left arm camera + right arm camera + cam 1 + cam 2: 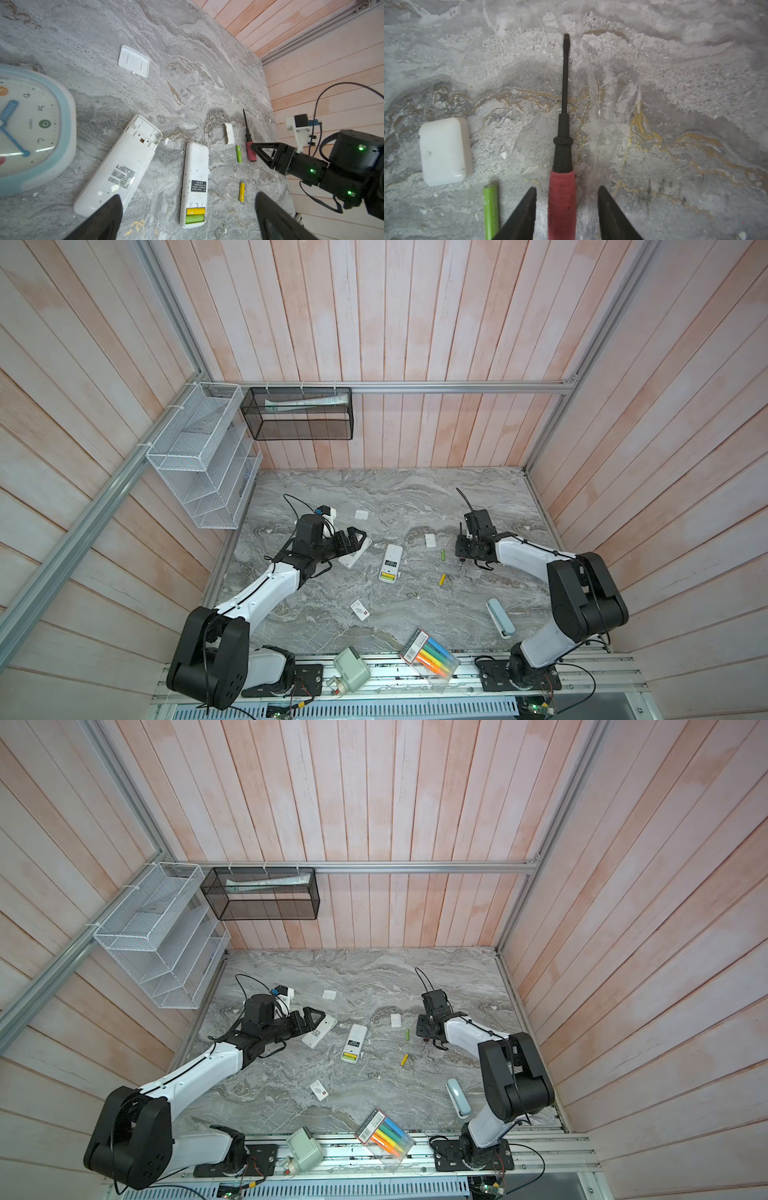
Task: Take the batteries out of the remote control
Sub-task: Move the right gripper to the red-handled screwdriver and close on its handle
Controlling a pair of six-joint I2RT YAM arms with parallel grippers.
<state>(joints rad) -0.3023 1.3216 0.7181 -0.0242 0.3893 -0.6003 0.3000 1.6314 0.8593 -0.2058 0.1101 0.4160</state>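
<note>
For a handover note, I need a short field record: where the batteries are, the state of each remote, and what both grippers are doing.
still loaded: yellow battery and green battery, in the smaller remote
unloaded: loose green battery, loose yellow battery, on the table
larger remote: bay open, empty
right gripper: open, astride the screwdriver handle, gaps both sides
left gripper: open, empty, above the larger remote

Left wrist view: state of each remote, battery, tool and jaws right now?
Small remote: cover off, two batteries inside.
Large remote: cover off, bay empty.
Green battery: loose on table.
Yellow battery: loose on table.
Screwdriver: lying flat, between right jaws, ungripped.
Left jaws: open, empty.
Right jaws: open.
</note>
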